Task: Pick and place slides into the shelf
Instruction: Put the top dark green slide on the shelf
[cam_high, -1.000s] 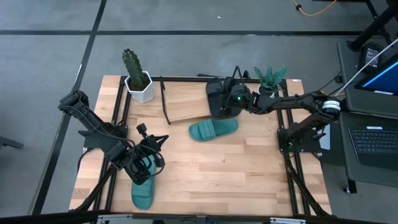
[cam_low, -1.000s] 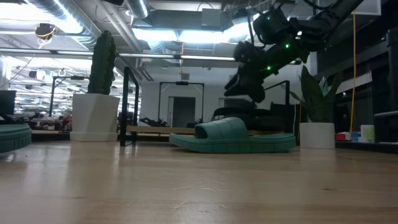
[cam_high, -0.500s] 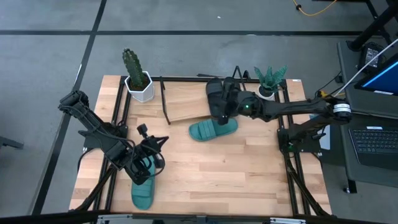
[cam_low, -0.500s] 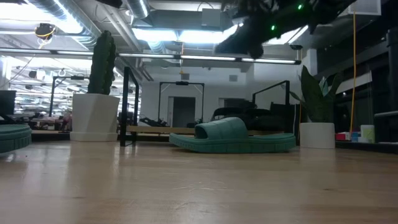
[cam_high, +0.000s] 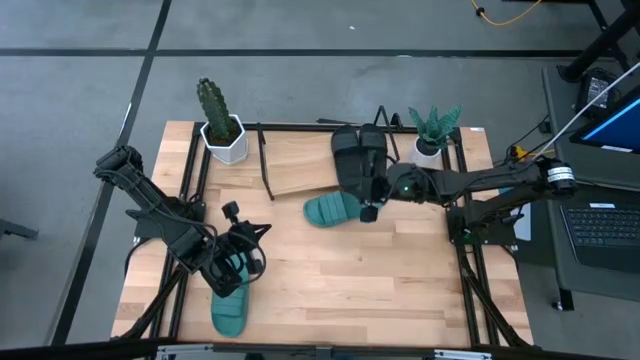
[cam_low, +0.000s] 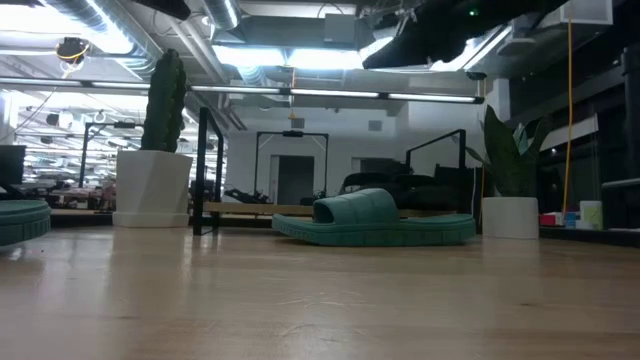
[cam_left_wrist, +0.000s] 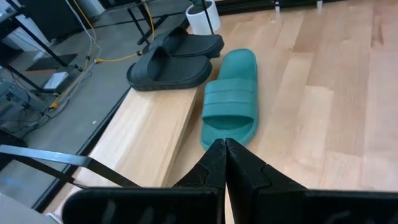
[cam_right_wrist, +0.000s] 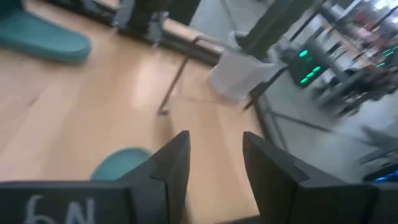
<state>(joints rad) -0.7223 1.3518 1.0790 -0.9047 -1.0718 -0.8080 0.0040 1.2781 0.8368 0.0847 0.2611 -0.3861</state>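
Two black slides lie side by side on the right part of the shelf, a slanted light-wood board in a black wire frame. One teal slide lies sole down on the table just in front of the shelf. My right gripper hovers open above that slide's right end, whose tip shows below the fingers. A second teal slide lies near the front left corner. My left gripper is shut with nothing in it, raised above that slide.
A cactus in a white pot stands at the shelf's far left end. A leafy plant in a white pot stands at its right end. The left part of the shelf board is bare. Bare tabletop lies between the two arms.
My right gripper has drawn back from over the black slides on the shelf toward the table's near edge and has risen, rolling as it went. It now hangs over the teal slide in front of the shelf. The slides have not moved.
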